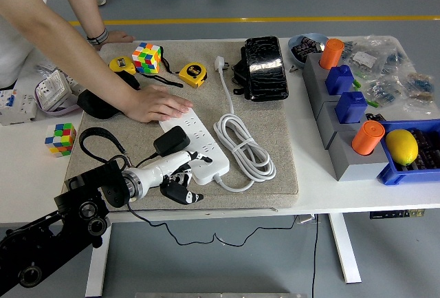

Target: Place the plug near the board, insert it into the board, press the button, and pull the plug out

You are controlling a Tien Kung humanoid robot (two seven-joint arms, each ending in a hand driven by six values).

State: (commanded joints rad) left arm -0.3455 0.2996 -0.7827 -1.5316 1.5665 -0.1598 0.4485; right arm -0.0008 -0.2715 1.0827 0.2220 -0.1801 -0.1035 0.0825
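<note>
the black plug [171, 140] sat on the white board [194, 145], just above and slightly beyond the left hand [180, 182], and looked seated in a socket, though how firmly could not be told. so bringing the plug to the board and inserting it seemed done. the left hand lay at the board's near edge, fingers curled loosely and gripping nothing. whether the button had been pressed could not be told; the switch itself was not clear to see. pulling the plug out remained, since the plug was not out of the board. beyond the hand, a person's hand [157, 103] lay flat on the board's far end, pinning it to the grey mat [275, 153]. the board's coiled white cable [244, 148] lay to the right of the hand.
</note>
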